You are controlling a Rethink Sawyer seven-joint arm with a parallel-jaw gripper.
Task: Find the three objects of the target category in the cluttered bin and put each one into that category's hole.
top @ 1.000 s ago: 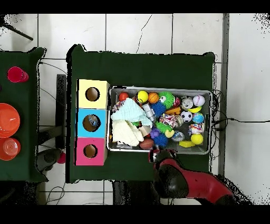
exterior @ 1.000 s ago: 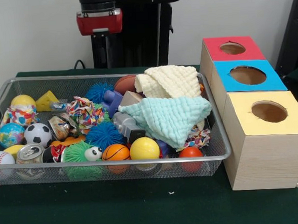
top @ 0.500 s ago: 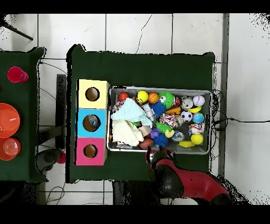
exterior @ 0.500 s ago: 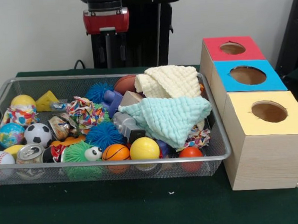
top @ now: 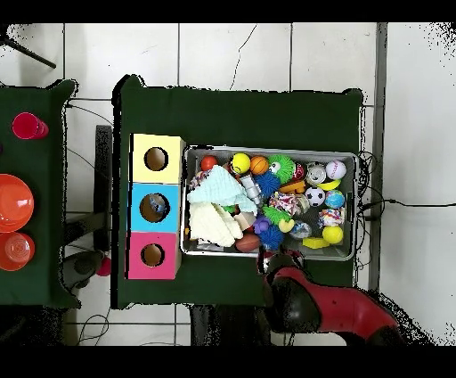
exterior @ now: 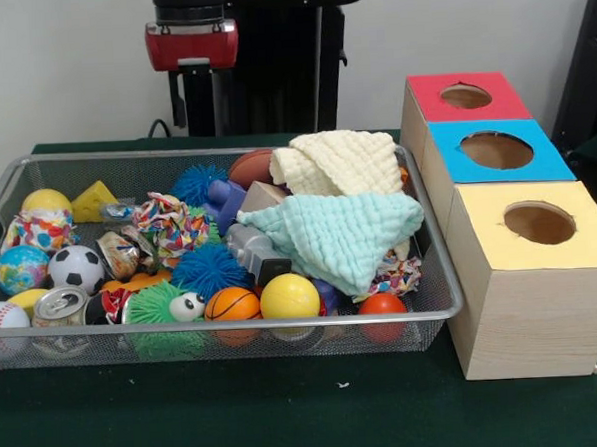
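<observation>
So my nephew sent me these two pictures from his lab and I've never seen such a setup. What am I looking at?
It is a robot arm, red and black, standing at a table with a green cover. One picture is taken from across the table, facing the robot; the other looks straight down from above.

On the table sits a wire bin crammed with toys: balls, spiky rubber toys, a drink can, and two cloths, one pale green, one cream.

Beside the bin stand three wooden boxes, each with a round hole on top: a red box, a blue box and a yellow box. Things get sorted into those holes.

The arm's gripper hangs behind the bin and holds nothing; I cannot tell whether it is open.
</observation>
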